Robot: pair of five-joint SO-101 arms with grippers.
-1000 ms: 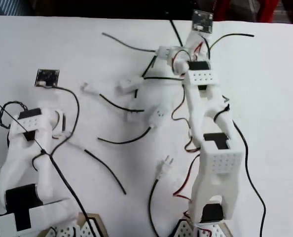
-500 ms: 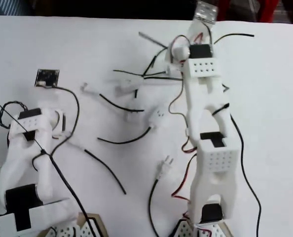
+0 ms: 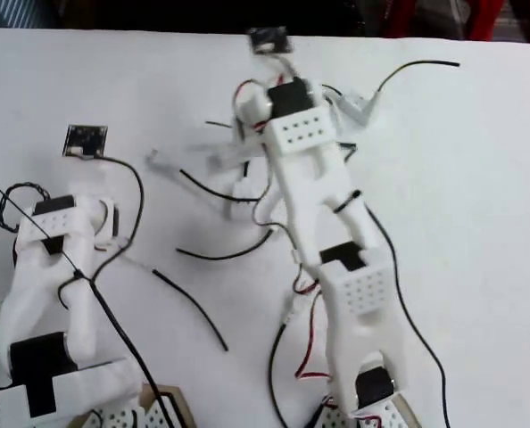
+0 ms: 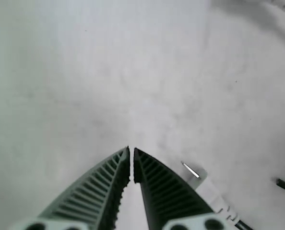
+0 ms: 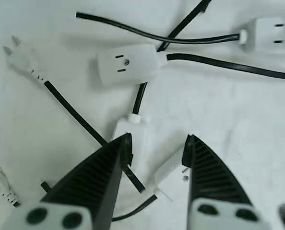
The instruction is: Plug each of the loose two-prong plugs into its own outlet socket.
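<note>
My right gripper [image 5: 156, 143] is open, hovering over a tangle of cords. Between its fingers lies a white outlet socket [image 5: 129, 130] on a black cord, with another white piece [image 5: 172, 167] beside it. Just beyond is a white outlet socket [image 5: 125, 64], face up. A third socket [image 5: 269, 34] lies farther off, and a two-prong plug [image 5: 20, 55] lies to the side. From above, the right arm [image 3: 301, 134] stretches over this cluster. My left gripper [image 4: 131, 152] is shut and holds nothing, low over the table; a plug's prong [image 4: 193, 171] shows beside one finger.
Another plug [image 3: 292, 308] with its cord lies beside the right arm's base. A socket [image 3: 354, 107] with a black cord rests at the back right. Loose black cords [image 3: 189, 308] cross the middle. The left arm [image 3: 55, 241] sits folded at the left.
The right arm has swung left, from the back right to over the cluster of sockets and cords at the back middle. The left arm has not moved.
</note>
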